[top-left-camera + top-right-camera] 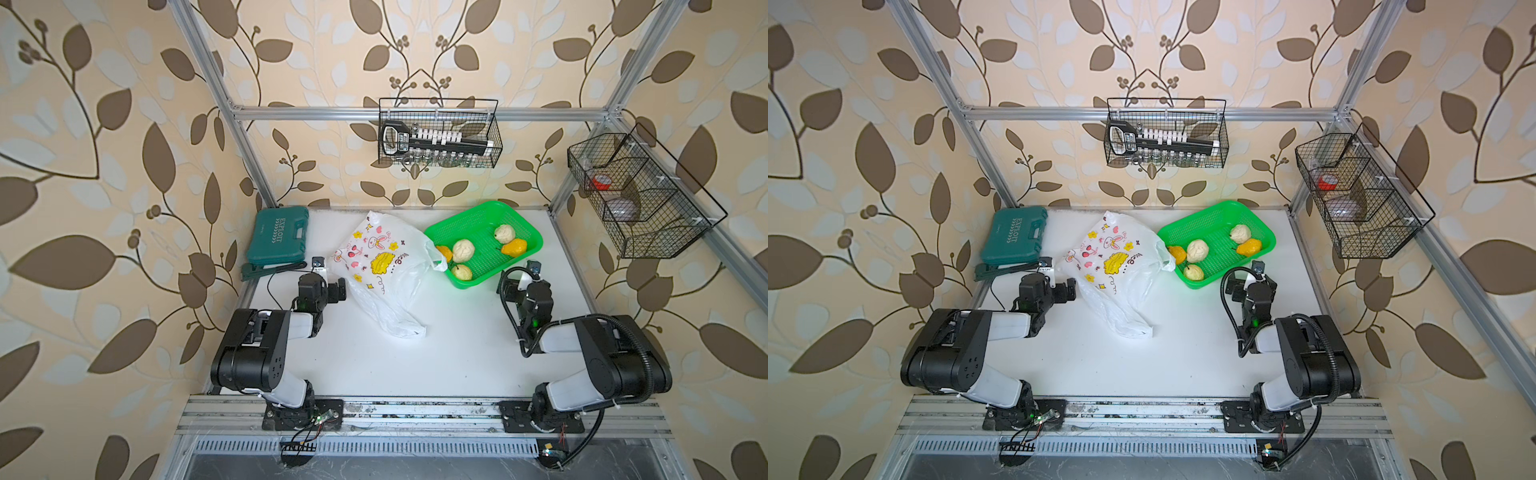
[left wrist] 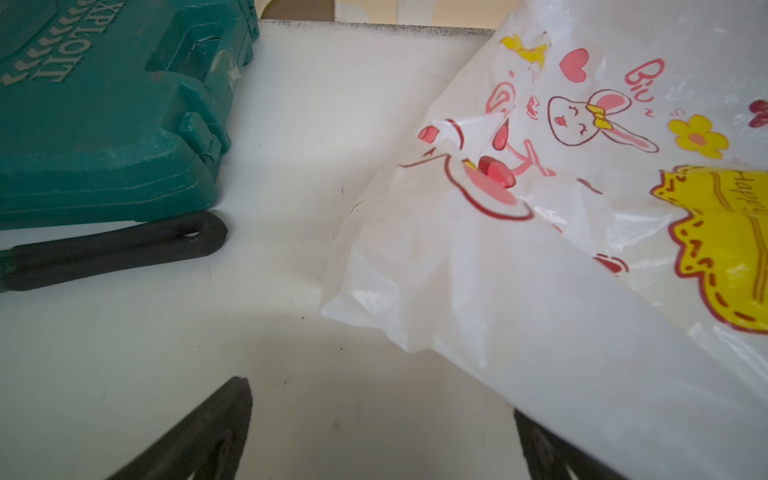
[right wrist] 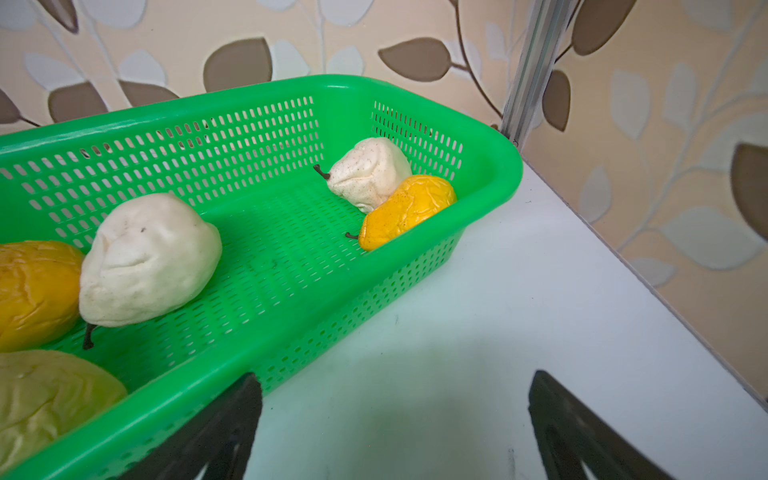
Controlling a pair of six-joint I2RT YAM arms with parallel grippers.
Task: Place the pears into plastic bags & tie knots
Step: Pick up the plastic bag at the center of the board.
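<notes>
Pears (image 1: 463,250): all five are lying in the green basket (image 1: 473,226); none is sitting in the bag yet.
Plastic bag (image 1: 382,266): lying limp, printed side up, at about 12 o'clock from the middle of the white surface (image 1: 415,365), between tool case and basket. One flap is lapping over the basket's 9 o'clock rim. It is looking empty and showing no knot.
Left gripper (image 2: 378,407): jaws are standing spread, pinching nothing, hovering just beside the bag's 8 o'clock edge. Film is hiding part of one finger in the wrist view, so I cannot tell whether they are touching.
Right gripper (image 3: 395,380): jaws are standing spread and empty, hovering over the surface just beside the basket's 5 o'clock wall.
Step in hand: judging by this, bagging is only starting. The mouth is needing to be opened first, so the left side should be pinching a single layer and lifting.
Handling: the skins are looking dented and soft, so I am advising a light squeeze across the widest part.
Basket contents: a cream and an orange pear are touching toward 3 o'clock. A cream, an orange and the yellow-green one are clustering toward 8 o'clock, the orange one half hiding under the flap.
Tool case (image 1: 279,236): lying closed at 10 o'clock.
Wire racks (image 1: 440,133): hanging on the frame and holding small items too small to name.
</notes>
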